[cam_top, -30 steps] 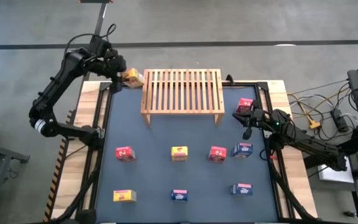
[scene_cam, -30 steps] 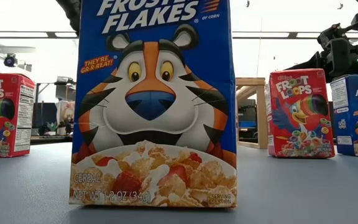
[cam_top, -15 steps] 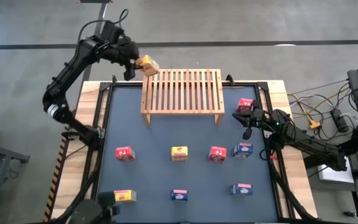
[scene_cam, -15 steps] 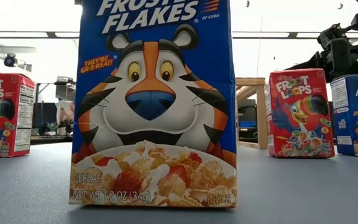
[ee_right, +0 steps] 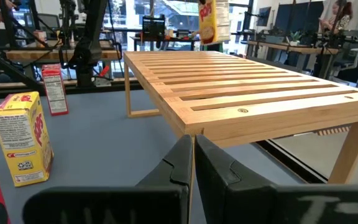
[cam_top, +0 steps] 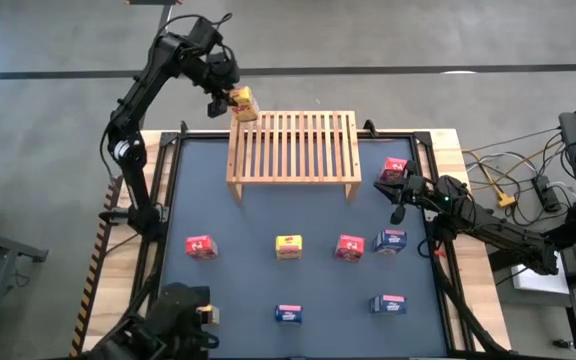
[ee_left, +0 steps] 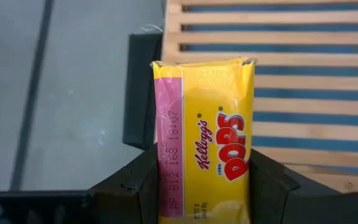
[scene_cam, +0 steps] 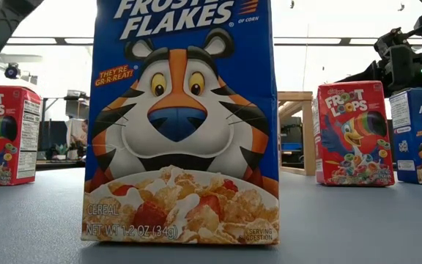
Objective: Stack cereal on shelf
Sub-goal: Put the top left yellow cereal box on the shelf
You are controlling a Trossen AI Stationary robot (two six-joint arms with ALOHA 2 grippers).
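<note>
Rack [cam_top: 293, 146] is my landmark. Left claw [cam_top: 230, 98] pinches a yellow cereal box [cam_top: 241, 103] raised at the rack's far-left corner, partly past the edge. I'd carry it inward over the slats, lower it square, and release only once it sits flat across several slats. Right claw [cam_top: 400, 186] is pressed together, empty, by the rack's right leg near a red box [cam_top: 394, 167]. Dark desk [cam_top: 248, 270] in front of the rack holds the other boxes; grey floor beyond, cables [cam_top: 508, 185] to the right.
</note>
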